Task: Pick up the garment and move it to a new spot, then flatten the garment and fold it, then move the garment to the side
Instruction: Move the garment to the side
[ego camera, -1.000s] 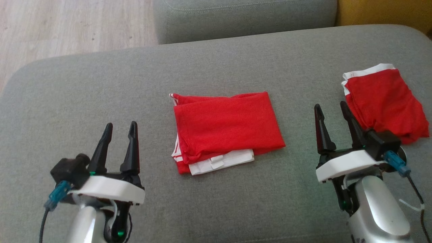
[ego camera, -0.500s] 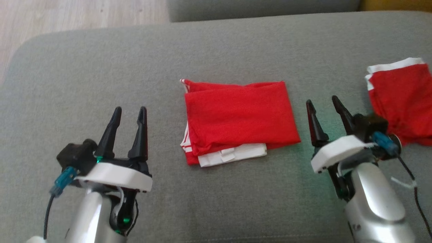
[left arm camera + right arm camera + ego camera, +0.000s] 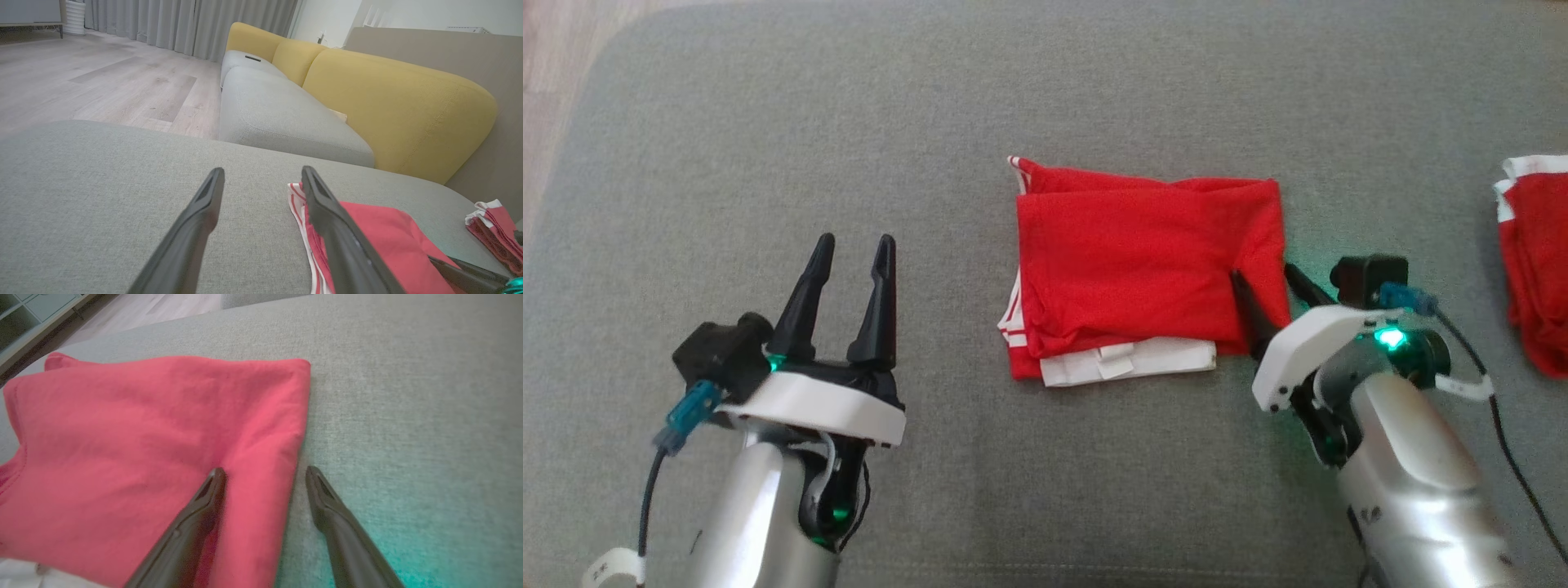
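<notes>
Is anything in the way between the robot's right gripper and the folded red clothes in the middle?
No, nothing visible. The right gripper is open and already straddles the right edge of the red garment.

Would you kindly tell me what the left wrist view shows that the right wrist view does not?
The left wrist view adds the yellow sofa back, grey curtains and a second red garment at the far right, beyond the open left end effector. The right wrist view adds the open right end effector straddling the edge of the folded red garment: one finger over cloth, one over the grey cushion. Both share that garment, the cushion and wood floor.
</notes>
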Controlling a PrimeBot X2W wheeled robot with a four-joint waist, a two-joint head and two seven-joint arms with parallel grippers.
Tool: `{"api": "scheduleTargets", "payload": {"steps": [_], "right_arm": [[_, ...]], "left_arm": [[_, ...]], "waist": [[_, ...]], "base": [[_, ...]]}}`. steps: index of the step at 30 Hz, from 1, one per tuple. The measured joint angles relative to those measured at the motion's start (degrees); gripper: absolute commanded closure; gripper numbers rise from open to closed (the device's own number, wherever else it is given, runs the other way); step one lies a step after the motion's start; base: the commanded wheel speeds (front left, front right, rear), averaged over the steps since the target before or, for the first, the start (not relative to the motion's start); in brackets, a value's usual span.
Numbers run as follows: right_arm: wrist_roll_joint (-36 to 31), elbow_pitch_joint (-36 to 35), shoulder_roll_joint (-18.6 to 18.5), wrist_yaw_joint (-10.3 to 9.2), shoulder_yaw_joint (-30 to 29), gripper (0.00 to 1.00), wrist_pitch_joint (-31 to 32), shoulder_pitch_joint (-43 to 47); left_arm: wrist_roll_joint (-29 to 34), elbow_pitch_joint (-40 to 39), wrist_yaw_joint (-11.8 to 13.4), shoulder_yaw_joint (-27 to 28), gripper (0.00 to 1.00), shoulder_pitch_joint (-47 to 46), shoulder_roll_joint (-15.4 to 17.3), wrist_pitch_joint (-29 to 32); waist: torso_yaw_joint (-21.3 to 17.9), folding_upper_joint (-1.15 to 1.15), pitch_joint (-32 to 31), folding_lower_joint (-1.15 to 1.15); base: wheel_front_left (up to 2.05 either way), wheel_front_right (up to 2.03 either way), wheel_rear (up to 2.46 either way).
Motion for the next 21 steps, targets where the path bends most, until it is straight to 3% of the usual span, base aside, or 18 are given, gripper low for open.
{"api": "scheduleTargets", "payload": {"steps": [6, 7, 8, 17, 21], "right_arm": [[4.4, 2.9, -0.4, 0.0, 3.1, 0.0, 1.1, -3.8], [4.7, 3.2, -0.5, 0.0, 3.8, 0.28, 1.1, -4.2], [4.7, 3.5, -0.6, 0.0, 4.7, 1.0, 0.9, -4.4], [0.3, 3.8, -0.9, 0.0, 12.5, 1.0, -5.7, -4.7], [-0.6, 0.8, -4.0, 0.0, 16.9, 1.0, -8.2, -5.6]], "left_arm": [[0.0, 0.0, 0.1, -0.6, 0.0, -0.3, 0.0, 0.0], [0.0, 0.1, 0.1, -0.7, 0.0, -0.4, 0.0, 0.0], [0.0, 0.2, 0.1, -0.7, 0.0, -0.5, 0.0, 0.0], [1.3, 0.4, 0.4, -0.5, 0.0, -0.7, 0.0, 0.0], [1.9, 0.4, 0.3, -2.4, 0.0, -0.7, 0.0, 0.0]], "waist": [[0.5, 0.0, 1.0, 0.0], [0.4, 0.0, 1.0, 0.0], [0.2, 0.0, 0.9, 0.0], [-3.4, 0.0, -0.8, -0.01], [-6.2, 0.0, -1.9, -0.01]], "base": [[0.0, 0.0, 0.0], [0.0, 0.0, 0.0], [0.0, 0.0, 0.0], [0.0, 0.0, 0.0], [0.0, 0.0, 0.0]]}}
